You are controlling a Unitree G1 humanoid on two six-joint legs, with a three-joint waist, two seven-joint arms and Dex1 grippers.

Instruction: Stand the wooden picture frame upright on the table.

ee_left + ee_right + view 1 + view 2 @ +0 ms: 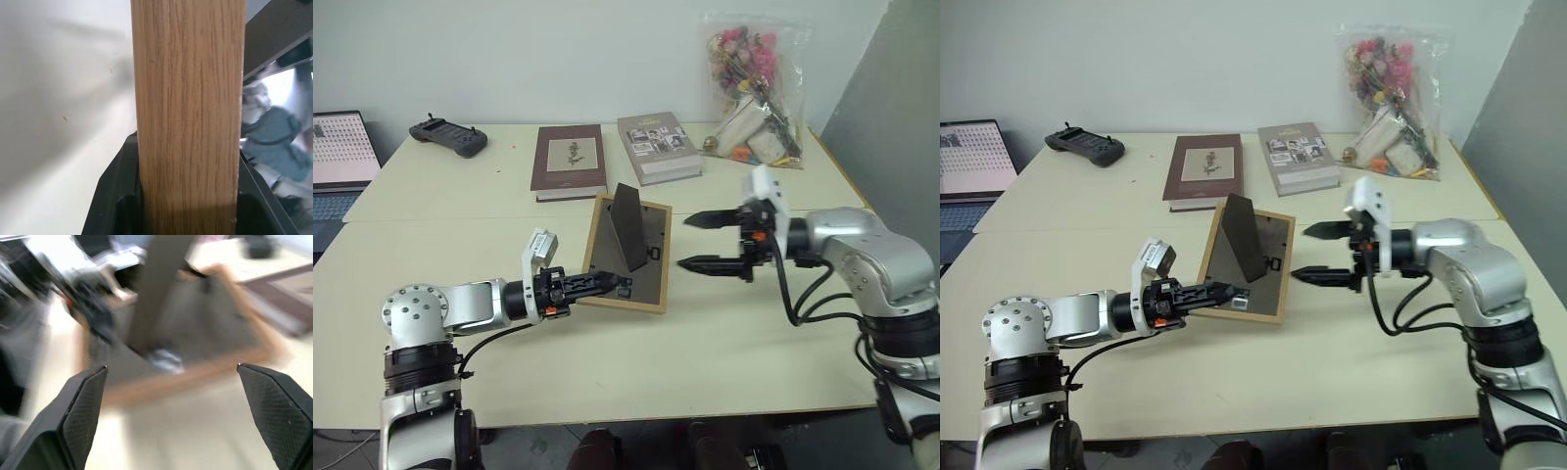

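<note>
Head views downward; wrist views close.

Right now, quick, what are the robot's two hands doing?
Left gripper: shut on the wooden picture frame's edge.
Right gripper: open, holding nothing, beside the frame.

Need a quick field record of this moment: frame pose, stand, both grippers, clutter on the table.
frame: wooden picture frame held up at a tilt, dark back up
stand: fold-out stand raised off the back
left gripper: left gripper shut on the frame's near-left edge
right gripper: right gripper open, just right of the frame, not touching
behind frame: maroon book, grey book, bag of dried flowers
far left: black controller, laptop
</note>
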